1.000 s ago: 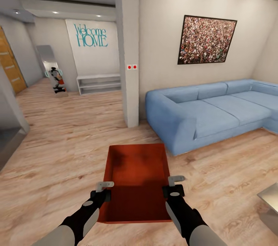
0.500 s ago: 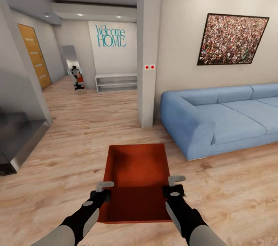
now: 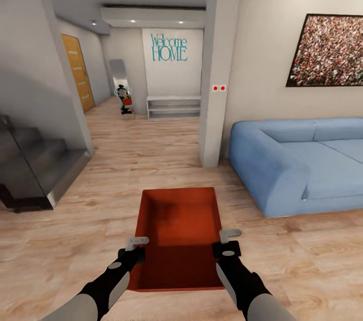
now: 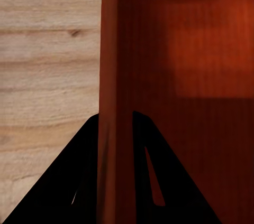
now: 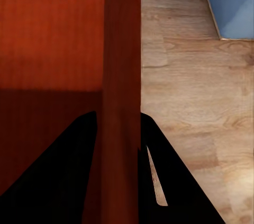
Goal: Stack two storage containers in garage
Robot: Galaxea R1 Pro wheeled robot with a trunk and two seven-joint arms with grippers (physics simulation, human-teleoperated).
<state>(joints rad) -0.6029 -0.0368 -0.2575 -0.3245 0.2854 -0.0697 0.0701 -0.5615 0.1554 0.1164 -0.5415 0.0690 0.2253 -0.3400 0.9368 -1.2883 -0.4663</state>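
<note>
An orange-red storage container (image 3: pixel 179 235) hangs level in front of me above the light wood-plank floor of the living room. My left gripper (image 3: pixel 136 246) is shut on its left wall (image 4: pixel 114 102), one finger on each side of the wall. On the opposite wall (image 5: pixel 123 76) my right gripper (image 3: pixel 228 241) is shut the same way. The bin's ribbed inside bottom (image 4: pixel 196 76) is bare.
A blue sofa (image 3: pixel 302 164) stands at the right. A white pillar (image 3: pixel 219 73) rises ahead beside it. Dark stairs (image 3: pixel 35 169) sit at the left. A hallway runs ahead to a "Welcome HOME" wall (image 3: pixel 169 48), a low white shelf (image 3: pixel 173 107) and a wooden door (image 3: pixel 78 72).
The whole view has swung left: sofa and painting slid right, and the stairs and wooden door came in at the left. The container and both grippers hold the same pose.
</note>
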